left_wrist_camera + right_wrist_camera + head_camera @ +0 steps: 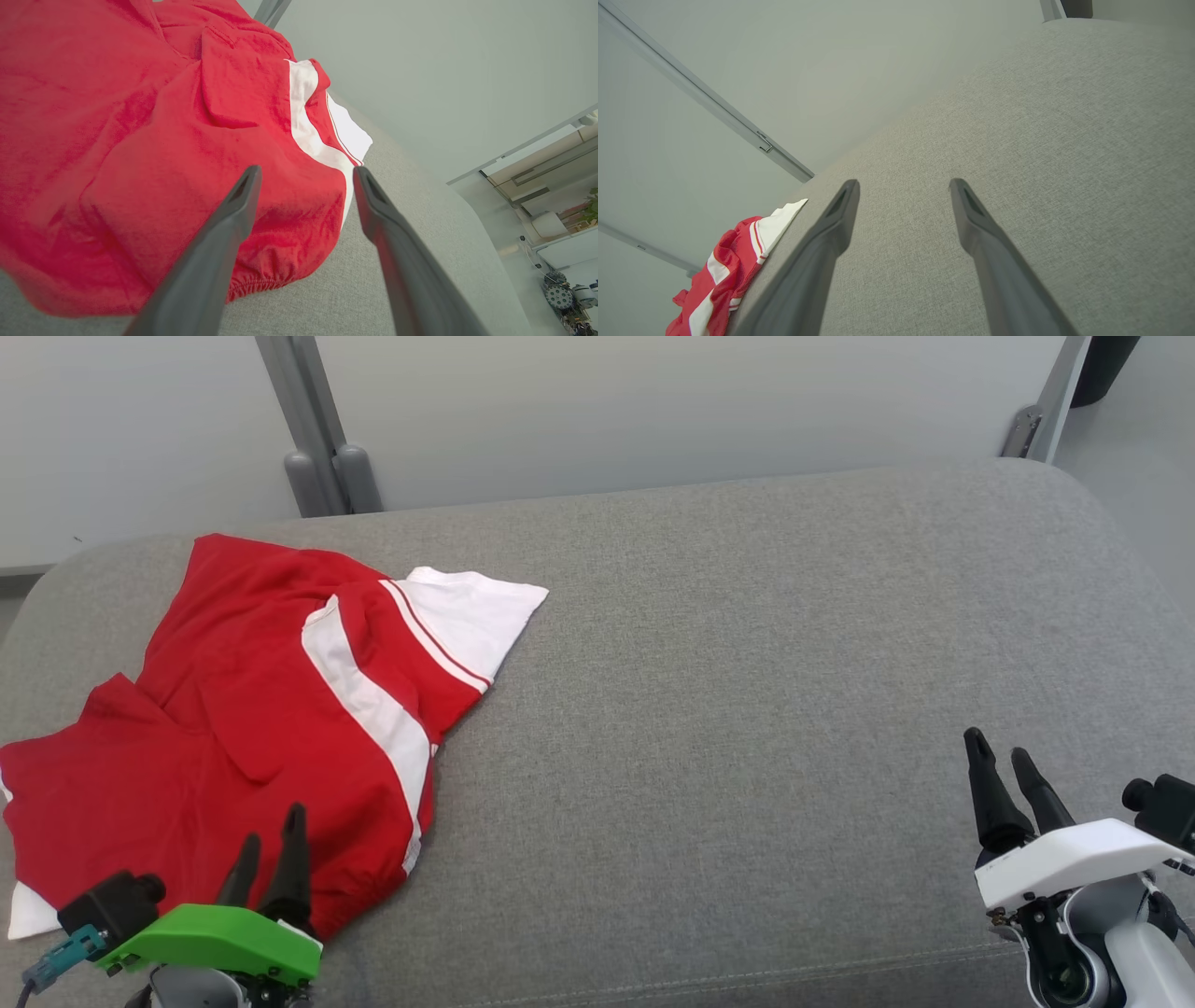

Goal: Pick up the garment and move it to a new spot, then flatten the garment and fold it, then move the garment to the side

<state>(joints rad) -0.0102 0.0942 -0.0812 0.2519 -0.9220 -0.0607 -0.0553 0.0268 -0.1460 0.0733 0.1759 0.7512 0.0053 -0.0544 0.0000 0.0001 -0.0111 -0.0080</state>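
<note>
Garment [261, 709]: red-and-white, crumpled at left end of grey bench [747, 709]. Likely light, limp; pinch the near gathered hem. Left gripper [273, 825] above it, right gripper [997, 745] well apart; both fingers [224, 242] spread wide, empty.

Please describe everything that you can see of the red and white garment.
The garment is red with broad white bands, thin stripes and a white corner at its far right. It looks like thin woven cloth, with a gathered elastic hem at the near edge. It lies crumpled, not folded, on the left part of the grey upholstered surface. The open left gripper is over its near edge; whether it touches is unclear.
</note>
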